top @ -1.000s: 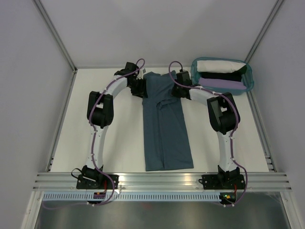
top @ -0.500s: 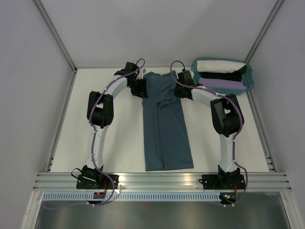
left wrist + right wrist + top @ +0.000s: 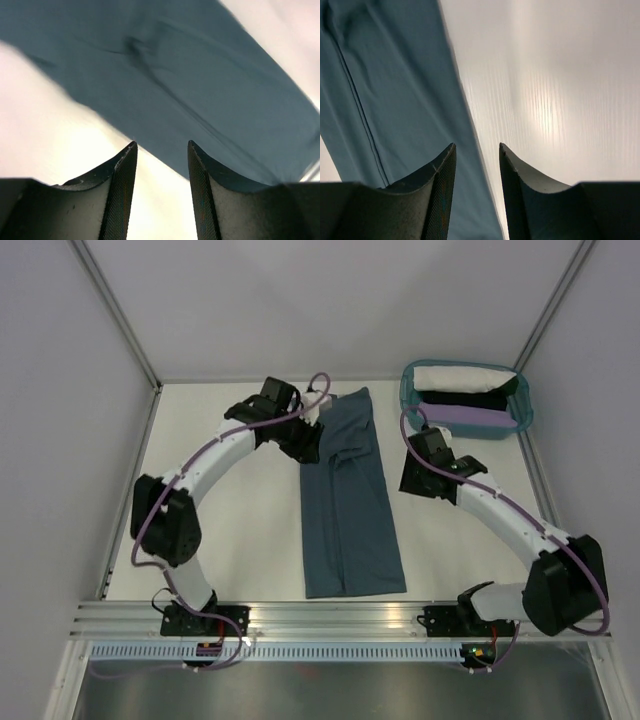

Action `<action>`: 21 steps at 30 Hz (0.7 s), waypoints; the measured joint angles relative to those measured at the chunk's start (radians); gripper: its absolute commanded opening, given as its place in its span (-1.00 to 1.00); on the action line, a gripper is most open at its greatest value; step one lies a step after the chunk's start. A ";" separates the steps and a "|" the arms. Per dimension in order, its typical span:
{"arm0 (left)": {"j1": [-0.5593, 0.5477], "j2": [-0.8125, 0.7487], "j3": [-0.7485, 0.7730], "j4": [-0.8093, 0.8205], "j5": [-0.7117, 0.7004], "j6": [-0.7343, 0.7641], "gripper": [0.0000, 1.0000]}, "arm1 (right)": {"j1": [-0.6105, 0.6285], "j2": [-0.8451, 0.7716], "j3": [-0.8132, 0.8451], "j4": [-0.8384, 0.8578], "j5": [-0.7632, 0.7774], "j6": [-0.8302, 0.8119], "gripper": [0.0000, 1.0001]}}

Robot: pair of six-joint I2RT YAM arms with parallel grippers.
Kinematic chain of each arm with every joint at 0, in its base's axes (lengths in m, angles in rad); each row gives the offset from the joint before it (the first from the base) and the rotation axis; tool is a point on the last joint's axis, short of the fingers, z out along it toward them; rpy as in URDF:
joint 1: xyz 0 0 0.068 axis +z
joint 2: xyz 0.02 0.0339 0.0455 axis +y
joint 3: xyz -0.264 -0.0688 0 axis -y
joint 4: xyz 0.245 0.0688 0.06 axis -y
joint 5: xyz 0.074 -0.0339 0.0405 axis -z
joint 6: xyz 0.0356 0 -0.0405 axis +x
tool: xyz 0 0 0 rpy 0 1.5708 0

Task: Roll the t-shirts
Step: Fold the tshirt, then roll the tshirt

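Observation:
A slate-blue t-shirt (image 3: 350,510) lies flat on the table as a long narrow strip running from far to near. My left gripper (image 3: 310,438) is at its upper left edge, open and empty. In the left wrist view the gripper (image 3: 161,147) hovers over bare table with the t-shirt (image 3: 190,75) just ahead of the tips. My right gripper (image 3: 408,478) stands to the right of the strip, apart from it. It (image 3: 476,147) is open and empty above the t-shirt's (image 3: 385,90) right edge. White (image 3: 455,377), black (image 3: 455,400) and lilac (image 3: 470,417) bundles lie in the basket.
The teal plastic basket (image 3: 524,410) stands at the far right corner. Grey walls enclose the white table (image 3: 230,530) on three sides. An aluminium rail (image 3: 320,618) with both arm bases runs along the near edge.
My right gripper has opened, let go of the shirt's upper part and drawn back toward the near right. The left arm's elbow swung outward, with its gripper still at the shirt's left edge.

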 measured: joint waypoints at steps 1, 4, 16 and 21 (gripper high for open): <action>-0.050 -0.083 -0.067 0.000 -0.003 0.040 0.02 | 0.022 -0.053 -0.040 -0.037 -0.003 0.013 -0.08; -0.240 -0.290 -0.261 -0.003 -0.010 0.146 0.04 | 0.115 -0.210 -0.140 -0.143 -0.020 0.068 -0.09; -0.675 -0.552 -0.771 -0.197 -0.236 0.329 0.22 | 0.248 -0.698 -0.497 -0.278 -0.165 0.307 -0.21; -0.727 -0.675 -0.776 -0.154 -0.225 0.477 0.27 | 0.250 -0.719 -0.411 -0.254 -0.179 0.232 -0.10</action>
